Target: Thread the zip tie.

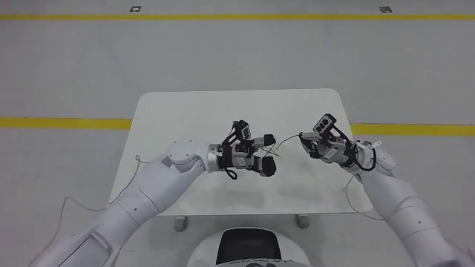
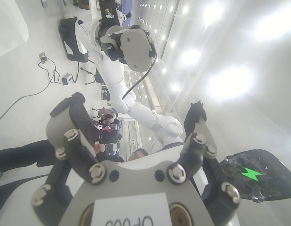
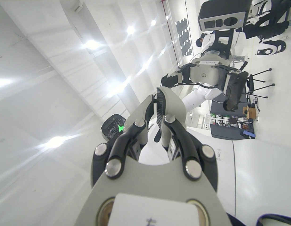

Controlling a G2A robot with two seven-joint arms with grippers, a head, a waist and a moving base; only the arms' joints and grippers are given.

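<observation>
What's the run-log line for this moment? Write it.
left gripper: open, near zip tie | right gripper: shut on zip tie | both above white table

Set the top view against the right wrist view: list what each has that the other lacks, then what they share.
Top view, not right wrist: the white table under both arms, and the zip tie, plain as a thin line running from the right gripper toward the left gripper.
Right wrist, not top: the ribbed pads of the right gripper up close, pressed nearly together, with ceiling lights behind.
Both: the two grippers facing each other, the left open, the right shut.
</observation>
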